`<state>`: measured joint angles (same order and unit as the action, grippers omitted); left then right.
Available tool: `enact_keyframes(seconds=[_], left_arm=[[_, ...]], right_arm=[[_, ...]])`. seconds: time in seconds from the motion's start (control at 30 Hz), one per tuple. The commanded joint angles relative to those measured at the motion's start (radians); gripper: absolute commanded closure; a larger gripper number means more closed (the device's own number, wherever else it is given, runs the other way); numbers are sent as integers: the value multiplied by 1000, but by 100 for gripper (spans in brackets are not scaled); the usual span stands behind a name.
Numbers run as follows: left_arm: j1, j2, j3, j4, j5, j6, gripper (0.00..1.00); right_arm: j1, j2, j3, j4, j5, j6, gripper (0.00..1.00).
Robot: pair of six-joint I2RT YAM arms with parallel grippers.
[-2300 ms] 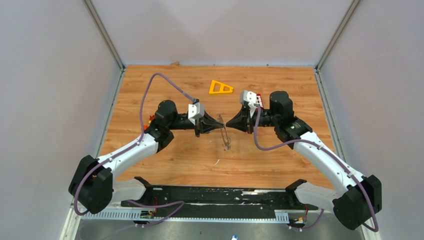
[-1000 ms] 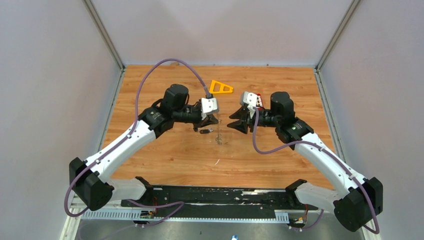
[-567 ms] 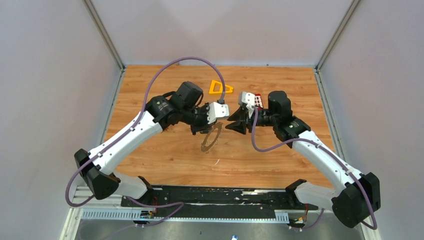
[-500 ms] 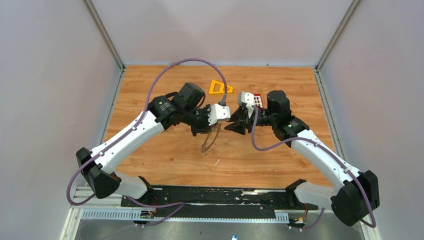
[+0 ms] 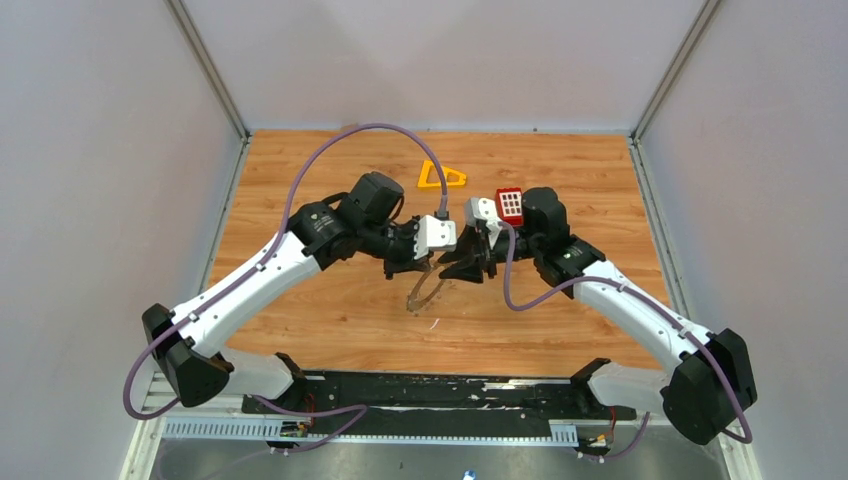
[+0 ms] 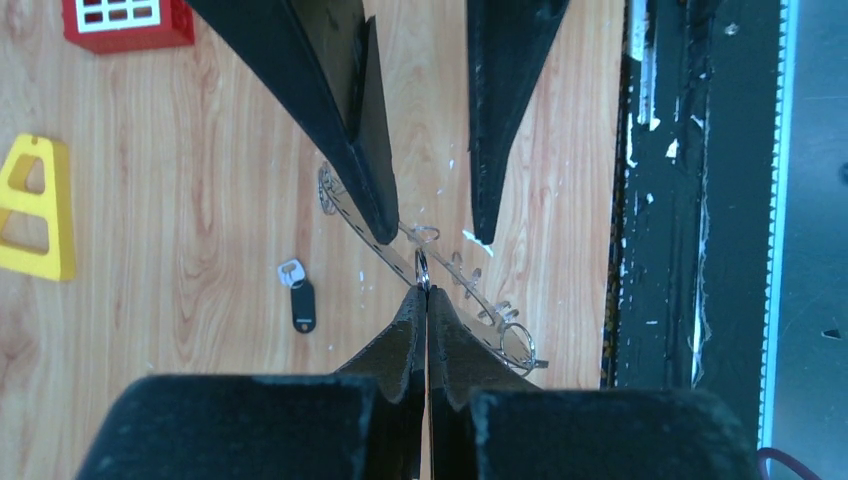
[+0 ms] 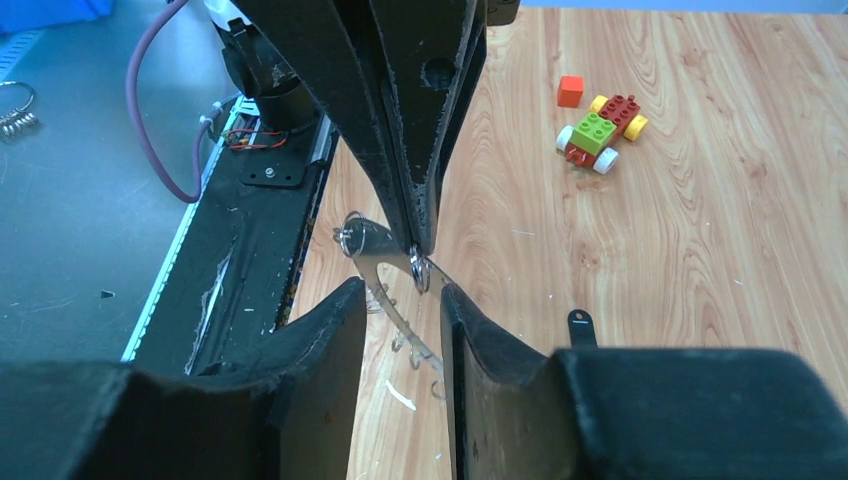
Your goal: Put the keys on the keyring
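The keyring (image 5: 424,291) is a thin grey ring held on edge above the table, with small wire loops along its rim. My left gripper (image 5: 432,266) is shut on one small loop at the ring's rim; this shows in the left wrist view (image 6: 423,292). My right gripper (image 5: 456,270) is open, its fingers straddling the ring's upper edge (image 7: 378,268) without touching it. The black-headed key (image 6: 302,304) lies on the wood below, apart from the ring, and also shows in the right wrist view (image 7: 580,325). It is hidden under the arms in the top view.
A red keypad block (image 5: 510,205) sits behind the right wrist. An orange triangular frame (image 5: 440,177) lies at the back centre. A small brick car (image 7: 600,130) and an orange cube (image 7: 570,90) lie on the left side of the table. A black base strip (image 5: 440,390) runs along the near edge.
My left gripper has held the keyring above the table and turned it near the centre. My right gripper has opened and moved left and down onto the ring's edge. The key stayed put.
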<state>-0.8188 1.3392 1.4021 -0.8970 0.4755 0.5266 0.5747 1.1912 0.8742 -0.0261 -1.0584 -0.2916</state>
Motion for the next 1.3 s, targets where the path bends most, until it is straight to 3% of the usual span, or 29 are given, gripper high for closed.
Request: enact_keyframes(seconds=[0.0, 0.2, 0.47, 0.8, 1.03, 1.27], left_arm=[[-5, -61, -32, 119, 89, 6, 100], [-5, -71, -53, 147, 111, -5, 100], [-5, -72, -66, 174, 114, -21, 100], [-5, -142, -145, 292, 86, -53, 100], [5, -206, -193, 338, 78, -34, 71], [16, -206, -222, 334, 114, -43, 53]], right_arm=[[15, 2, -1, 60, -30, 4, 67], [22, 1, 5, 53, -10, -1, 74], [35, 13, 11, 39, 13, -9, 99], [29, -24, 29, -26, 99, -56, 100], [-11, -63, 30, -20, 98, -49, 100], [-27, -90, 34, -15, 108, -33, 100]])
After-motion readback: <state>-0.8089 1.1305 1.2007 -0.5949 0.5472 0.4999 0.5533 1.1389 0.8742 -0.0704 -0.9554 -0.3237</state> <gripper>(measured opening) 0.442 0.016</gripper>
